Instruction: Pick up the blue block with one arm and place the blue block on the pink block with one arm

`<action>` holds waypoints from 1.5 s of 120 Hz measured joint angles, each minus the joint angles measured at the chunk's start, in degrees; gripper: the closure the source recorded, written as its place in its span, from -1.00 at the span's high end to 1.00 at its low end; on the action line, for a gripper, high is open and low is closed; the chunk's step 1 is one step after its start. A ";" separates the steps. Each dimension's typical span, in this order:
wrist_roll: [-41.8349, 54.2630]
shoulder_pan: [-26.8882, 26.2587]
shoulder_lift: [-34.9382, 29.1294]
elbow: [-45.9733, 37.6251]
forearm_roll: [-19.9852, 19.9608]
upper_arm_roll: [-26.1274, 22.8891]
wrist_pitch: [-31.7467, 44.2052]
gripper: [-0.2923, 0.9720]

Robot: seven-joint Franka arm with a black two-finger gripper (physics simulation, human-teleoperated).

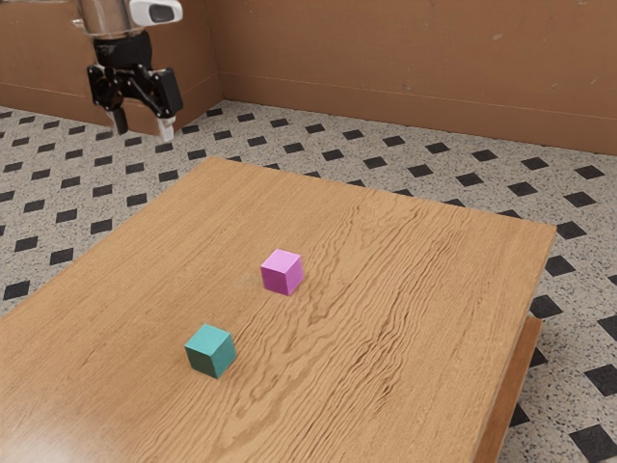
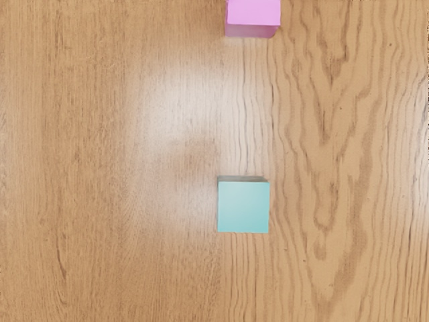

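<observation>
The blue block (image 1: pixel 211 350), teal in colour, rests on the wooden table (image 1: pixel 405 318) near its front, toward the exterior view's left. The pink block (image 1: pixel 282 271) stands a short way behind it and slightly to the right, apart from it. High above the table's far left corner hangs my gripper (image 1: pixel 142 126), open, with nothing between its fingers. From the hand camera I look straight down on the blue block (image 2: pixel 243 206) and on part of the pink block (image 2: pixel 253 17), both flat on the wood.
The tabletop's edge (image 1: pixel 511 376) drops off at the exterior view's right. Checkered floor (image 1: pixel 77 193) surrounds the table, and a brown wall (image 1: pixel 405 58) runs along the back.
</observation>
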 joint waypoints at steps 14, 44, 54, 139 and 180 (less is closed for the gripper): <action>-1.68 -1.69 0.01 0.15 1.02 -0.15 0.25 0.54; -2.20 9.20 -3.23 11.46 5.85 -8.82 -1.46 0.54; -1.63 9.66 -2.23 11.93 6.09 -10.18 -3.34 0.54; 4.45 -22.44 -20.22 -57.90 -0.35 15.94 40.02 0.54; 5.02 -24.54 -9.42 -60.07 -1.59 17.67 53.58 0.54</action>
